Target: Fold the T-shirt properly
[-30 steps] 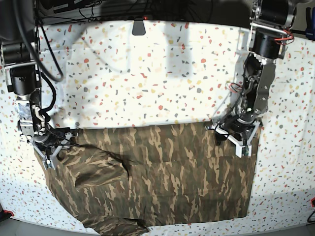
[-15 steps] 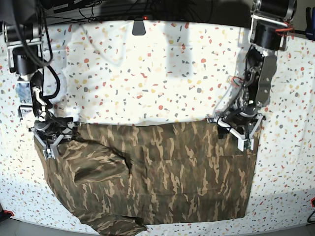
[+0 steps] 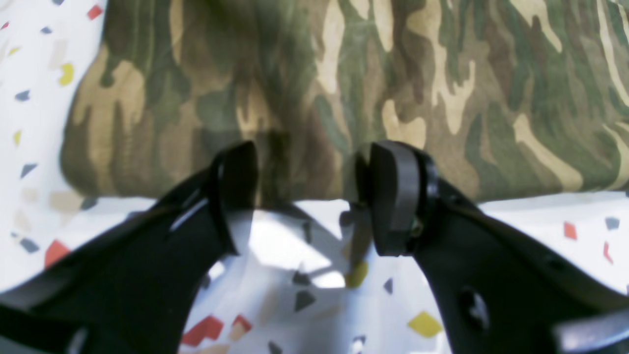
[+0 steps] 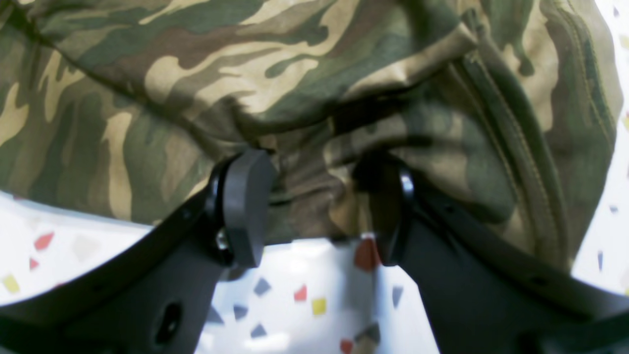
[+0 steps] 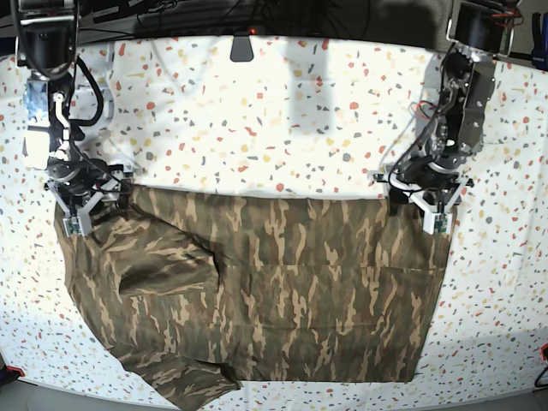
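Note:
The camouflage T-shirt (image 5: 282, 291) lies spread over the near half of the speckled table (image 5: 257, 120), with a loose fold at its left and a bunched part at the front edge. My left gripper (image 5: 425, 205) stands at the shirt's far right corner. In the left wrist view the left gripper (image 3: 312, 196) is open, its fingertips (image 3: 393, 196) over the T-shirt's (image 3: 393, 73) edge. My right gripper (image 5: 80, 210) is at the far left corner. Up close the right gripper (image 4: 314, 206) has its jaws apart, with wrinkled T-shirt (image 4: 245, 73) cloth bunched between them.
A black mount (image 5: 241, 47) and cables sit at the table's back edge. The shirt's lower left part (image 5: 193, 390) reaches the table's front edge. White speckled surface lies behind the shirt.
Both grippers have moved toward the table's back, and the shirt's far edge has gone with them. The cloth now lies more stretched out.

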